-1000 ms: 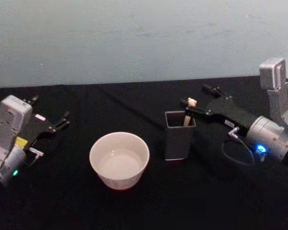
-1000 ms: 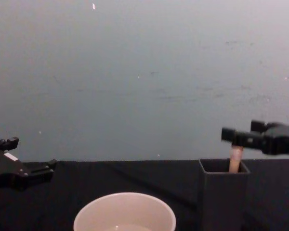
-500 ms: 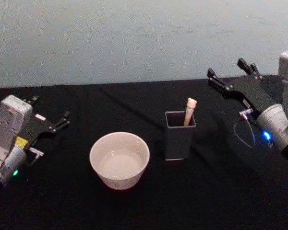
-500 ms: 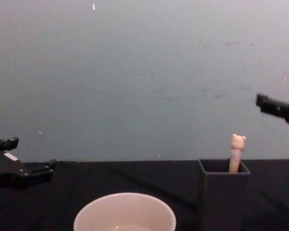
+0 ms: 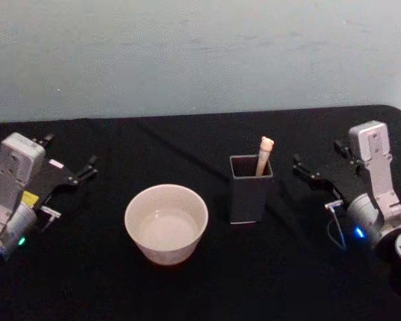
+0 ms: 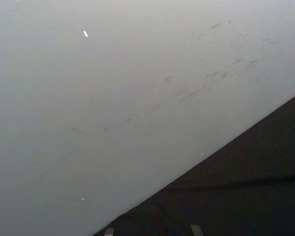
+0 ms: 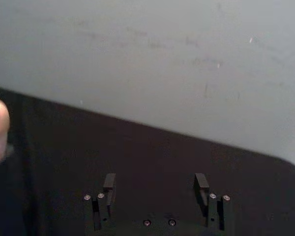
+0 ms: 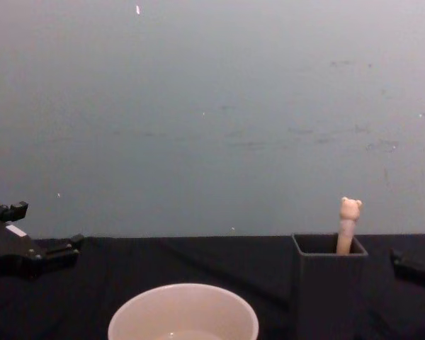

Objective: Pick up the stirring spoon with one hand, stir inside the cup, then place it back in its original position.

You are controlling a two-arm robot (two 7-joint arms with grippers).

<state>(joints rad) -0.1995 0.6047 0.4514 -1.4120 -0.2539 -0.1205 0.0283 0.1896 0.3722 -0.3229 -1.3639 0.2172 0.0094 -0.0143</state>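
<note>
You've got a black table (image 5: 207, 287) running across the whole workspace, pale wall (image 5: 200, 53) behind it. The right arm (image 5: 377, 200) sits at the table's right side, blue light lit low on it, and its hand (image 5: 319, 167) hangs near the dark holder's right, apart from it, gripping nothing. From the right wrist camera you see the 2 fingers (image 7: 108, 183) spread wide with bare black table between them, so it's released. The left gripper (image 5: 70, 160) is parked at the far left edge, well apart from everything, its 2 tips also spread and empty; in the chest view it pokes in low on the left (image 8: 42, 234).

The cup (image 5: 166, 223) stands centre-left on the table, upright, pale inside, nothing in it that you can make out. Just right of it, not touching, is the dark holder (image 5: 250, 188), a square upright box. The stirring spoon (image 5: 264, 155) stands in that holder, leaning a bit to the right, beige handle and bear head (image 8: 350, 208) sticking up above the rim; its neck and bowl are hidden inside
</note>
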